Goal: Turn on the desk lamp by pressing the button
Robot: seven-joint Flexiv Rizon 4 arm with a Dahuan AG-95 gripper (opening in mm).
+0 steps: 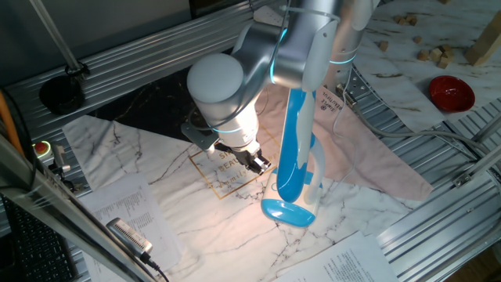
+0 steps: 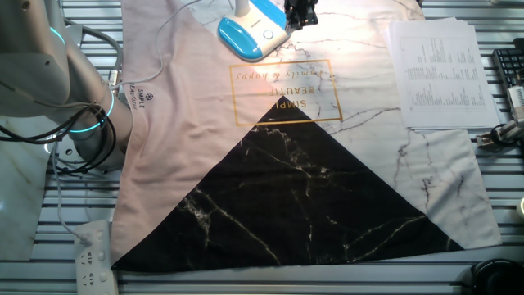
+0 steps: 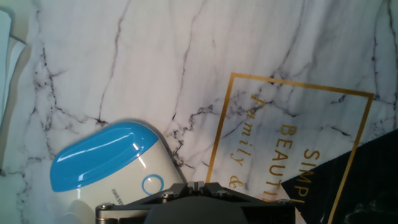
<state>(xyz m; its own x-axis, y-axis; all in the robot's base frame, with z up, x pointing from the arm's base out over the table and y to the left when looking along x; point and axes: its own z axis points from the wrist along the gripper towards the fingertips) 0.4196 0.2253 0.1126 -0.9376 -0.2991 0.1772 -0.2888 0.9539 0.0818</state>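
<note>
The desk lamp (image 1: 296, 141) stands on the marble-print cloth, its long blue head hanging down over its oval blue foot (image 1: 288, 211). Warm light falls on the cloth beside it. In the hand view the foot (image 3: 106, 158) lies at the lower left, with a blue ring button (image 3: 152, 185) on its white part. My gripper (image 3: 195, 185) is just right of that ring, its fingertips touching each other, shut on nothing. The other fixed view shows the gripper (image 2: 300, 15) beside the foot (image 2: 252, 34), apart from the button (image 2: 266, 34).
A gold frame is printed on the cloth by the lamp. A red bowl (image 1: 451, 92) and wooden blocks (image 1: 434, 53) sit at the far right. Printed sheets (image 2: 430, 74), a keyboard (image 2: 509, 72) and a power strip (image 2: 94, 254) lie round the cloth's edges.
</note>
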